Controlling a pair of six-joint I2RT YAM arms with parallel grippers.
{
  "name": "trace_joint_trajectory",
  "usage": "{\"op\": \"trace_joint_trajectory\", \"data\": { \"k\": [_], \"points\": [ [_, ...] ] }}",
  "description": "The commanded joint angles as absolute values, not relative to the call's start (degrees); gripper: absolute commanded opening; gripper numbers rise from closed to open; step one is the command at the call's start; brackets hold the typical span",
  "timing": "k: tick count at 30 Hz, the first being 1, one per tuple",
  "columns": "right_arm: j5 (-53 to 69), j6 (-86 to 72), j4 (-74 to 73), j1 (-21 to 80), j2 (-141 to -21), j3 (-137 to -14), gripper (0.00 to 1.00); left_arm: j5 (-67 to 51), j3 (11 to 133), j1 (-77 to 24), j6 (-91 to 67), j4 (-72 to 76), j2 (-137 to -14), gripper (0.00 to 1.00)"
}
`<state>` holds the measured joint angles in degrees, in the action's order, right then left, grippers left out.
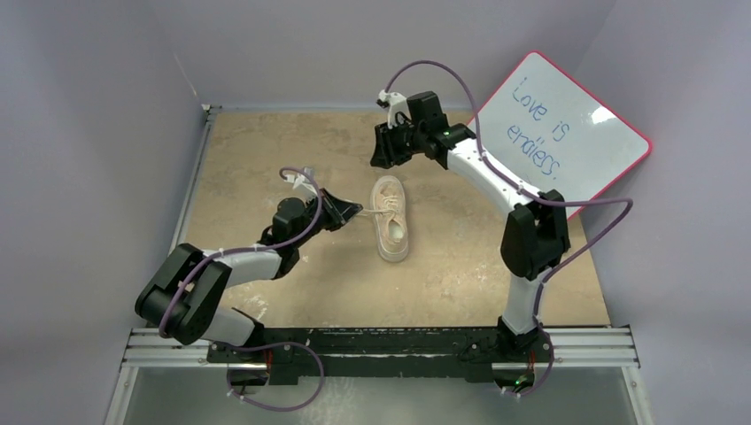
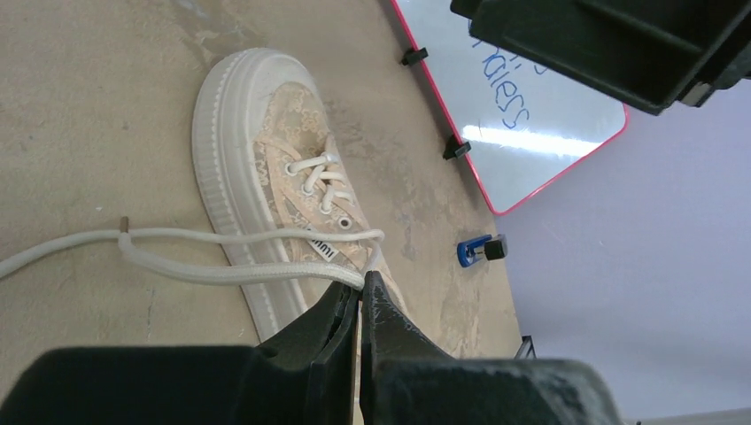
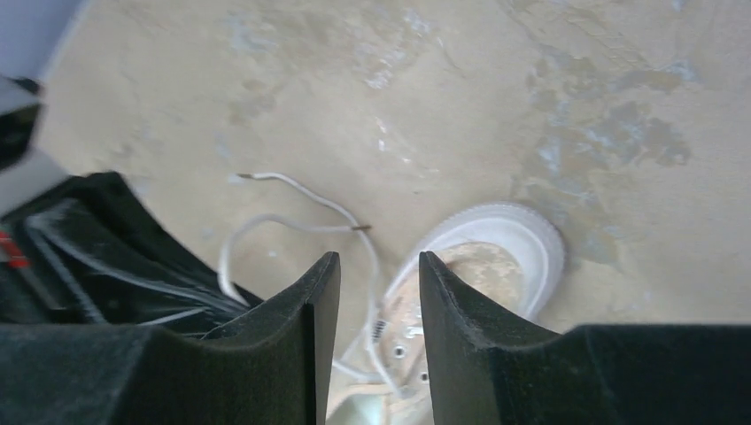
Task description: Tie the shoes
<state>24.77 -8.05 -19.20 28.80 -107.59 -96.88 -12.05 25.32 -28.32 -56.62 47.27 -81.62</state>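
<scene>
Where the sneaker lies: the cream sneaker [image 1: 390,218] sits on its sole near the middle of the tan table [image 1: 266,159], toe toward the far edge and heel toward the arm bases.
Laces: the laces [image 2: 221,273] are untied. One strand runs out from the top eyelets to the sneaker's left, passes between the left gripper's fingers, and ends in a free tip beyond them. Another strand trails off past the left edge of the left wrist view.
Left gripper: the left gripper [image 2: 361,288] reaches in from the sneaker's left side, its fingers pressed together on a strand of the laces just beside the shoe's upper.
Right gripper: the right gripper [image 3: 379,266] hangs above the table just beyond the toe, fingers parted with a clear gap and nothing between them.
Whiteboard: a pink-framed whiteboard [image 1: 567,133] leans at the far right, with "Love is endless" in blue handwriting.
Other: a small blue-and-black object [image 2: 478,250] lies on the table near the whiteboard's lower edge.
</scene>
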Motion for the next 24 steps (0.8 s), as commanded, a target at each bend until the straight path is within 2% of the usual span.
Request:
{"op": "trace_joint_trajectory", "data": {
  "k": [1, 6, 14, 24],
  "points": [
    [18.9, 8.3, -25.4, 32.0, -112.3, -101.1, 0.4, -9.6, 25.0, -28.6, -57.8, 45.8, -78.8, 0.0],
    [16.0, 16.2, -28.8, 36.7, -117.8, -103.5, 0.35, -9.2, 25.0, -28.6, -57.5, 42.9, -77.5, 0.0],
    [14.4, 15.8, -30.4, 40.8, -124.8, -106.1, 0.33, -9.8, 25.3, -28.5, -57.0, 39.9, -76.5, 0.0],
    [12.0, 17.4, -28.7, 42.2, -126.3, -101.4, 0.3, -10.4, 25.6, -28.4, -56.8, 40.0, -77.3, 0.0]
  ]
}}
